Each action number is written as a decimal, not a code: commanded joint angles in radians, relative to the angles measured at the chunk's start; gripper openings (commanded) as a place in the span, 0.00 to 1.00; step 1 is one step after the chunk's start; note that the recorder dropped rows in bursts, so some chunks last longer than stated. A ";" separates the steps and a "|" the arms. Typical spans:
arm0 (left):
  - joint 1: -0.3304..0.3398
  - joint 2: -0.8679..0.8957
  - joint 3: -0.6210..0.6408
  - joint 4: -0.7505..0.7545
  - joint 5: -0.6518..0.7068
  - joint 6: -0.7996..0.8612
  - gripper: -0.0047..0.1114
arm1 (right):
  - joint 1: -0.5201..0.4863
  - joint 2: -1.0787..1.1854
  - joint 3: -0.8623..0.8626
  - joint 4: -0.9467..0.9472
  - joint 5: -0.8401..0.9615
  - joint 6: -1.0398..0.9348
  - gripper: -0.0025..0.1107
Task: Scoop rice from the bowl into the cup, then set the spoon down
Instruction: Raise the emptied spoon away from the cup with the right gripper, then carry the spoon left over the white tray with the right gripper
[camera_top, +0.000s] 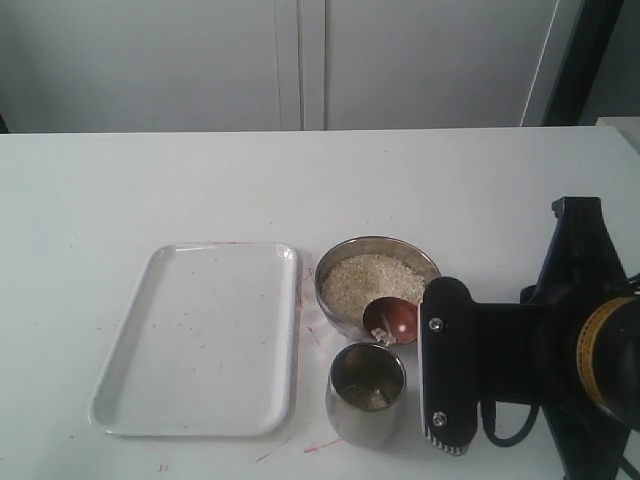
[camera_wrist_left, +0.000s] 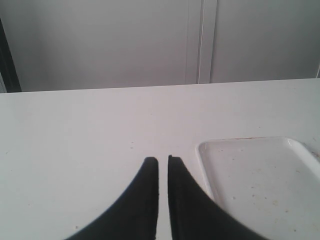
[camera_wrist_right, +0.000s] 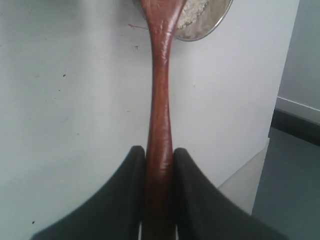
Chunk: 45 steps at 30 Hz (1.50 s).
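The steel bowl (camera_top: 336, 263) holds off-white rice (camera_top: 365, 280); its rim (camera_wrist_right: 215, 25) also shows in the right wrist view. The wooden spoon (camera_top: 391, 318) hovers over the bowl's near edge with a few grains on its lip. In front stands the steel cup (camera_top: 366, 395) with a little rice inside. My right gripper (camera_wrist_right: 159, 150) is shut on the spoon's handle (camera_wrist_right: 161, 100). My left gripper (camera_wrist_left: 163, 160) is shut, empty, above bare table beside the tray.
A white rectangular tray (camera_top: 205, 335) lies left of the bowl and cup; its corner (camera_wrist_left: 260, 175) shows in the left wrist view. The right arm's black body (camera_top: 500, 360) fills the front right. The table's right edge (camera_wrist_right: 287, 75) runs well away from the bowl.
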 joint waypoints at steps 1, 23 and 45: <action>-0.006 -0.001 -0.006 -0.003 -0.004 -0.001 0.16 | 0.002 0.001 0.001 -0.020 -0.017 -0.040 0.02; -0.006 -0.001 -0.006 -0.003 -0.004 -0.001 0.16 | 0.002 0.001 0.001 -0.148 0.000 -0.167 0.02; -0.006 -0.001 -0.006 -0.003 -0.004 -0.001 0.16 | 0.002 -0.001 0.001 0.417 -0.131 0.813 0.02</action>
